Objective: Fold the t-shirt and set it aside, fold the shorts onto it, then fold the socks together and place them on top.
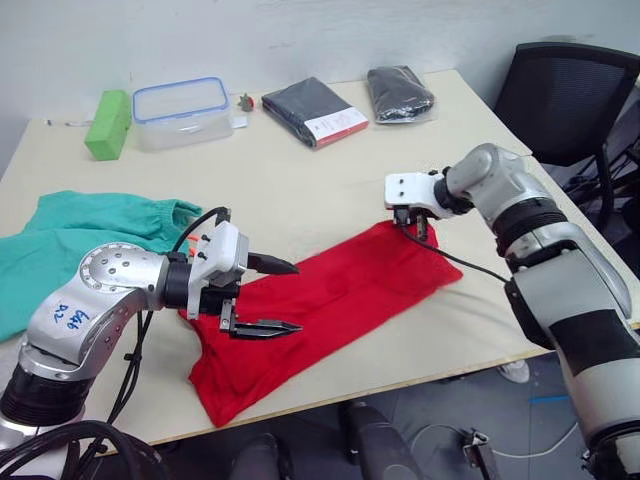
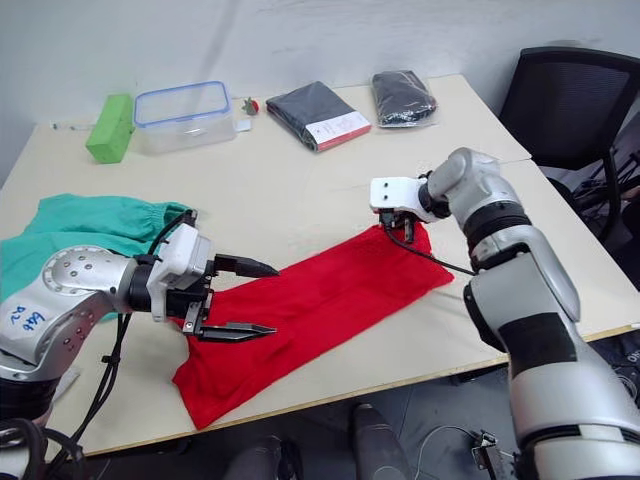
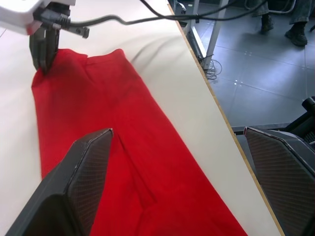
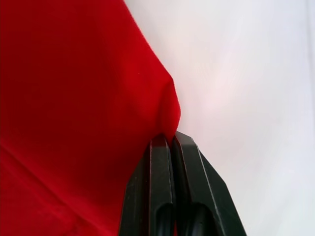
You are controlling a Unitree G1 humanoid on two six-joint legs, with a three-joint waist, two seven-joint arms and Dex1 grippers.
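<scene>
The red t-shirt (image 1: 340, 290) lies as a long folded strip, running diagonally along the table's front edge. My right gripper (image 1: 420, 232) is shut on its far right corner, and in the right wrist view the fingers (image 4: 160, 167) pinch a peak of red cloth. My left gripper (image 1: 298, 297) is open, just above the strip's left part, with nothing between its fingers. The left wrist view looks along the strip to the right gripper (image 3: 42, 54) at the far end. The teal shorts (image 1: 80, 235) lie spread at the table's left. The socks are out of view.
At the back of the table (image 1: 330, 190) stand a clear box with a blue rim (image 1: 182, 112), a green block (image 1: 108, 124) and two dark packaged garments (image 1: 313, 111) (image 1: 400, 93). A black chair (image 1: 565, 100) stands off the right side. The t-shirt's lower end lies just at the front edge.
</scene>
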